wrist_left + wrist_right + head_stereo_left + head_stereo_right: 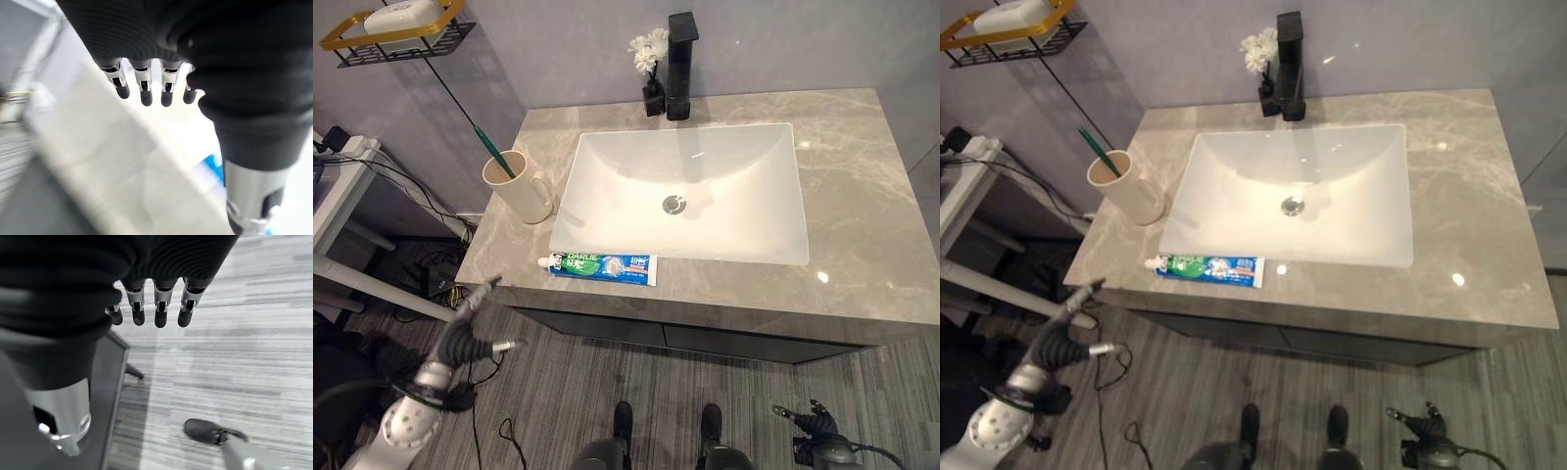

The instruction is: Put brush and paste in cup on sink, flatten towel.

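Left hand [470, 328]: fingers relaxed, empty — just in front of tabletop [862, 225] edge
Paste [599, 265]: flat, 6 o'clock of basin [685, 191]
Brush [494, 147]: in cup [519, 186] — 9 o'clock

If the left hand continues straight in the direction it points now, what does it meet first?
Probably the front edge of the counter: the left hand is open just in front of it, fingers aimed nearly level toward that edge. The toothpaste tube lies just beyond. Depth is uncertain, so it might pass the edge.
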Controlling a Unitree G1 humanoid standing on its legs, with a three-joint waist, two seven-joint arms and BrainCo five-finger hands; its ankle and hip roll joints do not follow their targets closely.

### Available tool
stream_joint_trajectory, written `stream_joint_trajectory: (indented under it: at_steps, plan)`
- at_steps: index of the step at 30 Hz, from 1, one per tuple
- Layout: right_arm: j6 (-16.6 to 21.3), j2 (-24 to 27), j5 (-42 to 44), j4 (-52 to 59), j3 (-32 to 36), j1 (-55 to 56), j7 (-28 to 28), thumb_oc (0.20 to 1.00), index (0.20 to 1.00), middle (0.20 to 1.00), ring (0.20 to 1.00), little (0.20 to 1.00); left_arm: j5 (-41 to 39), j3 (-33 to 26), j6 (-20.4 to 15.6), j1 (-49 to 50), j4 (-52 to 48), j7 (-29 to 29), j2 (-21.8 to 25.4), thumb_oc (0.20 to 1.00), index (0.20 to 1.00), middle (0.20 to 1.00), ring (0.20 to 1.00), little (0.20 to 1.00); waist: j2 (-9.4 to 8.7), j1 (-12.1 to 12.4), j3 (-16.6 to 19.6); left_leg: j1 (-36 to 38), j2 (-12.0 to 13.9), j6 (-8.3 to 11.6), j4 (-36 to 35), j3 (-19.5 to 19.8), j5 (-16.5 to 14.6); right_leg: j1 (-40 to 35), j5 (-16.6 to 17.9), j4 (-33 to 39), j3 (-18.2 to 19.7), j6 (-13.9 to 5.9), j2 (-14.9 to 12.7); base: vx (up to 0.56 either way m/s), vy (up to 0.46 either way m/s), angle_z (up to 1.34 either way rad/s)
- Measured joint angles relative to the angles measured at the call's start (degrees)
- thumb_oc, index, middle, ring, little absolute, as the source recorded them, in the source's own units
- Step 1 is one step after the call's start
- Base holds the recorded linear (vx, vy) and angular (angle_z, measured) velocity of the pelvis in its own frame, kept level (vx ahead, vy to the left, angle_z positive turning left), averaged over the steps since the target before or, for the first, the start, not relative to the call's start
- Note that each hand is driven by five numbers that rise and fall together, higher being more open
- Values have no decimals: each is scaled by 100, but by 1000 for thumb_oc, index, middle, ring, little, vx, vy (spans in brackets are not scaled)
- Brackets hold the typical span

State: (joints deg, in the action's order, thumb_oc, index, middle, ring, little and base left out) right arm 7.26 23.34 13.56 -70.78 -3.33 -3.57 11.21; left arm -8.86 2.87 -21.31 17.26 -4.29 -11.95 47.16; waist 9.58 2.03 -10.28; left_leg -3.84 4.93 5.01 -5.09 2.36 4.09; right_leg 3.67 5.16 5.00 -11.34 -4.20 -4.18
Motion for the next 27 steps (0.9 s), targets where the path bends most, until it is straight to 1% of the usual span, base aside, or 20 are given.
stream_joint_trajectory:
  at_steps: [2,5,8,10,12,15,16,17,18,21,25,27]
  plan:
    - [-86,-12,-94,-29,50,26,-1,1000,1000,1000,1000,1000,-51,-183,7,-243,-10,-2,-47,1000,1000,1000,1000,1000,-44,-74,4,7,3,0,0,-48,-1,19,9,-2,47,3,3,9,8,-10]
    - [-111,-41,-99,-51,47,45,-5,1000,1000,1000,1000,1000,-169,-145,31,-461,143,17,-64,1000,1000,1000,1000,1000,-94,-128,11,53,10,-5,-4,-158,-12,34,26,21,161,8,11,-5,17,-16]
    - [-120,-45,-98,-62,50,74,-24,1000,1000,1000,1000,1000,-169,-94,37,-708,262,135,-13,1000,1000,1000,1000,1000,-100,-186,13,69,12,-14,-19,-293,-36,85,48,43,293,2,13,6,23,-23]
    - [-124,-52,-93,-51,54,115,-31,1000,1000,1000,1000,1000,-127,37,39,-779,258,229,70,1000,1000,1000,1000,1000,-89,-297,22,37,8,-15,-35,-353,-50,154,70,42,358,4,11,-4,24,-22]
    - [-121,-51,-92,-17,60,177,-35,1000,1000,1000,1000,1000,-129,143,55,-796,268,309,79,1000,1000,1000,1000,1000,-89,-312,39,-5,15,-25,-36,-512,-59,281,119,42,508,6,21,-10,21,-29]
    - [-127,-59,-90,0,67,245,-39,1000,1000,1000,1000,1000,-124,341,97,-890,345,383,95,1000,1000,1000,1000,1000,-78,-362,44,-26,11,-35,-38,-631,-67,375,152,32,618,0,25,7,15,-25]
    - [-125,-57,-90,12,70,277,-39,1000,1000,1000,1000,1000,-121,399,115,-907,407,384,101,1000,1000,1000,1000,1000,-67,-463,48,-37,8,-35,-39,-638,-70,392,152,41,628,-1,22,14,20,-11]
    - [-124,-56,-89,14,72,309,-38,1000,1000,1000,1000,1000,-109,467,130,-977,481,387,104,1000,1000,1000,1000,1000,-64,-493,50,-35,4,-34,-41,-666,-72,410,153,42,657,-3,22,18,40,-14]
    - [-123,-57,-88,26,92,317,-38,1000,1000,1000,1000,1000,-73,510,156,-1036,587,390,104,1000,1000,1000,1000,1000,-62,-493,49,-39,5,-37,-43,-740,-78,447,164,42,728,-6,26,9,27,-26]
    - [-116,-59,-86,40,111,330,-36,1000,1000,1000,1000,1000,38,527,248,-1052,749,428,92,1000,1000,1000,1000,1000,-20,-611,44,-41,-6,-49,-47,-891,-101,523,208,43,881,-4,24,21,18,-26]
    - [-116,-59,-86,46,221,363,-30,1000,1000,1000,1000,1000,48,533,268,-1084,779,431,92,1000,1000,1000,1000,1000,26,-640,44,-31,-8,-52,-49,-990,-114,570,231,43,974,-8,30,19,6,-14]
    - [-116,-52,-86,46,235,360,-26,1000,1000,1000,1000,1000,50,534,270,-1082,792,431,91,1000,1000,1000,1000,1000,28,-611,45,-40,-6,-55,-49,-1072,-121,622,249,43,1058,-10,40,19,-8,-17]
